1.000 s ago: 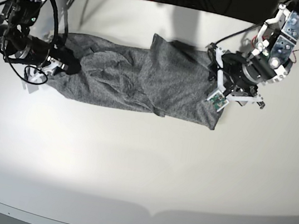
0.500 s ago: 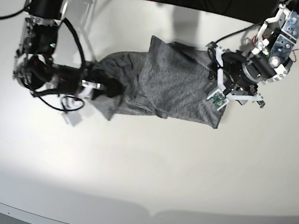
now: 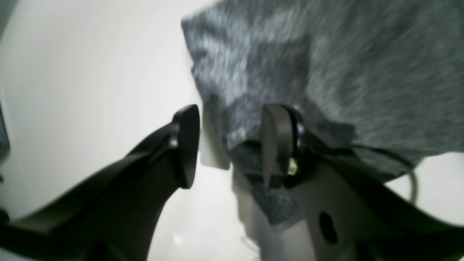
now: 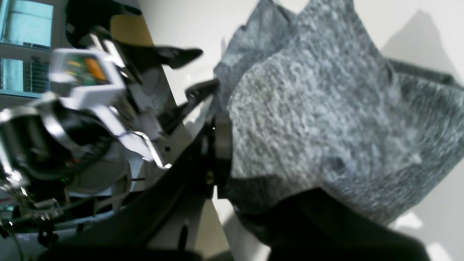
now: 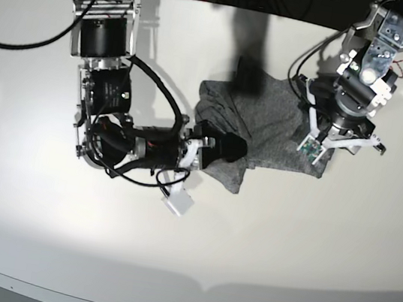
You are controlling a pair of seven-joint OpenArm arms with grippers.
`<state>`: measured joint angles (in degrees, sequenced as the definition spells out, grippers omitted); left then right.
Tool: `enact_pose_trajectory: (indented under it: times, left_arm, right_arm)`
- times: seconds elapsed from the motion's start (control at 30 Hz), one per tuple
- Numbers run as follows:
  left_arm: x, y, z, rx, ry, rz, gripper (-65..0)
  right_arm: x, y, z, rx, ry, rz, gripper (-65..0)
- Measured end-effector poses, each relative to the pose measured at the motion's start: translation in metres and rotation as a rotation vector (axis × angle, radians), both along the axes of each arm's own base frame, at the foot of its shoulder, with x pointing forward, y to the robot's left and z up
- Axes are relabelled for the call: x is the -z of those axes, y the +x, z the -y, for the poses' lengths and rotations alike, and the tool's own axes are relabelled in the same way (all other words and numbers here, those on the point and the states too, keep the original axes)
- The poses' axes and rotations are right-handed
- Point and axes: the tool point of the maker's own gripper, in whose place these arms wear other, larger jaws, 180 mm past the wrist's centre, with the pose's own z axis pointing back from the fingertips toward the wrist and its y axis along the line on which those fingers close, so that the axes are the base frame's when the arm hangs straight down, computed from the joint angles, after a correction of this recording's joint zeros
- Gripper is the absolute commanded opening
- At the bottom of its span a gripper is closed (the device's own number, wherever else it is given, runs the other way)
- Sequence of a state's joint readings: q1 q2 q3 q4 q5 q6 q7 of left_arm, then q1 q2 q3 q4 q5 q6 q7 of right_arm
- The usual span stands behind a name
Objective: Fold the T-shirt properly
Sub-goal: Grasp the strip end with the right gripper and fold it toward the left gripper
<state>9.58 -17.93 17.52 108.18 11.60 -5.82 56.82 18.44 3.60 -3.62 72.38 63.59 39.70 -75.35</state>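
T-shirt point(image 5: 266, 123), heather-grey, lies bunched into a compact heap on the white table point(image 5: 188, 240), right of centre near the far edge. On the base view's left, the right gripper point(image 5: 231, 148) is clamped on a fold of the fabric, lifting it over the heap. On the right, the left gripper point(image 3: 228, 145) hovers above the shirt's edge, jaws apart, with nothing between its 2 fingers point(image 3: 186, 145).

base: overhead, far, looks down on whole tabletop point(image 5: 263, 244) | wrist views: close along each hand | shared: T-shirt point(image 5: 274, 124) near the far edge
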Motion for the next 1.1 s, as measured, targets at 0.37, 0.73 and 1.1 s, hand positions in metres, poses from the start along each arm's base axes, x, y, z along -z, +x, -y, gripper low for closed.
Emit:
enact_pose_trajectory:
  times: [0.37,0.73,1.1]
  left_arm:
    - [0.009,-0.005,-0.036,-0.152,0.12,0.061,-38.0]
    - [0.019,-0.007,-0.036,-0.196,0.07,0.062,-38.0]
    - [0.048,-0.01,-0.029,-0.195,0.055,0.025,-38.0]
  right_arm:
    - [-0.03,-0.009,-0.066,-0.05,0.151,0.003,-65.0]
    - [-0.035,-0.005,-0.08,-0.079,0.113,0.041,-65.0]
    - [-0.036,-0.005,-0.082,-0.077,0.117,0.043,-65.0]
